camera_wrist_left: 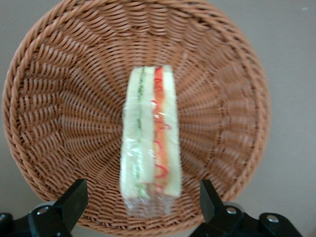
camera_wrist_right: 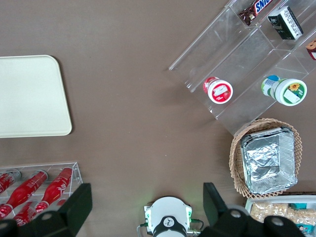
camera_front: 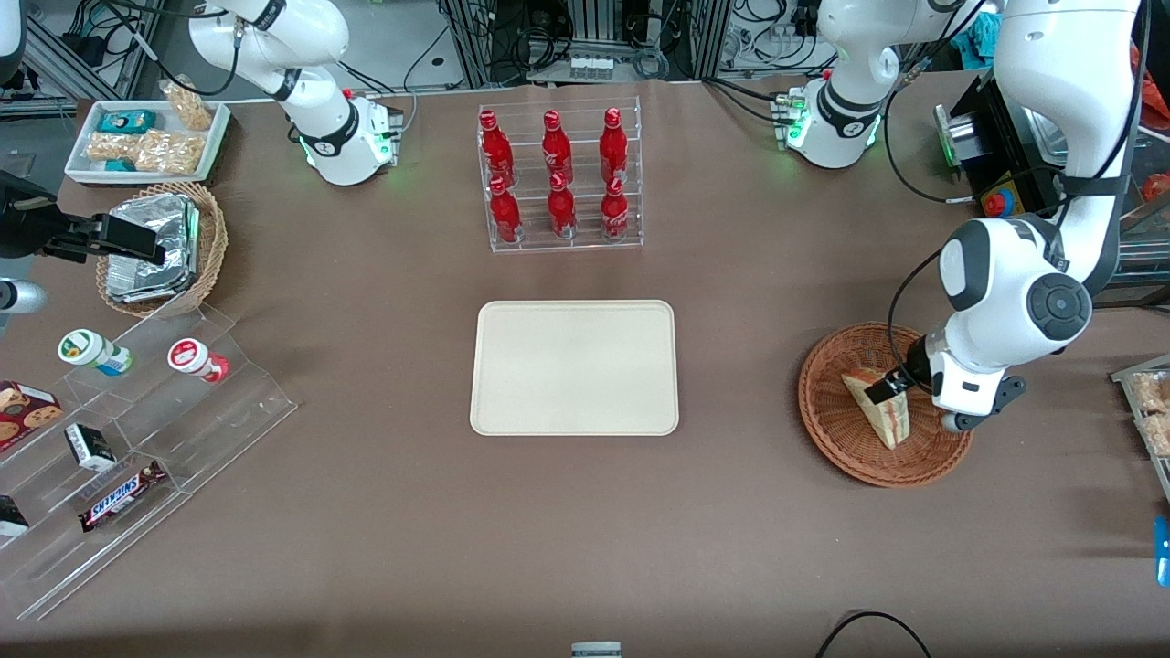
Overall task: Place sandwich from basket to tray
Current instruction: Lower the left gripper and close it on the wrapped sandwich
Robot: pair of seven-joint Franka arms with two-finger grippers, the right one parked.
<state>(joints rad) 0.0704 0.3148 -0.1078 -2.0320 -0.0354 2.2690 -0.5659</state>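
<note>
- Right now the sandwich (camera_wrist_left: 151, 140) stands on edge in the basket (camera_wrist_left: 59, 98), toward the working arm's end of the bench (camera_front: 366, 512), well apart from the tray (camera_front: 574, 367).
- The gripper (camera_wrist_left: 143, 205) hovers just above it, fingers (camera_wrist_left: 74, 197) spread wide and holding nothing.
- Judged soft, light and film-wrapped, so slippery; a gentle pinch across the two bread faces, mid-wedge, looks best.

A brown table (camera_front: 384, 512) carries everything. The cream tray (camera_front: 574, 367) lies flat on it, in the middle. Farther from the front camera than the tray stands a clear rack of red bottles (camera_front: 558, 175). The reddish-brown basket (camera_front: 836, 439) rests toward the working arm's end, with the gripper (camera_front: 900, 387) over it. A clear stepped stand (camera_front: 137, 439), a tan wicker basket (camera_front: 212, 247) and a white snack tray (camera_front: 146, 137) sit toward the parked arm's end.
</note>
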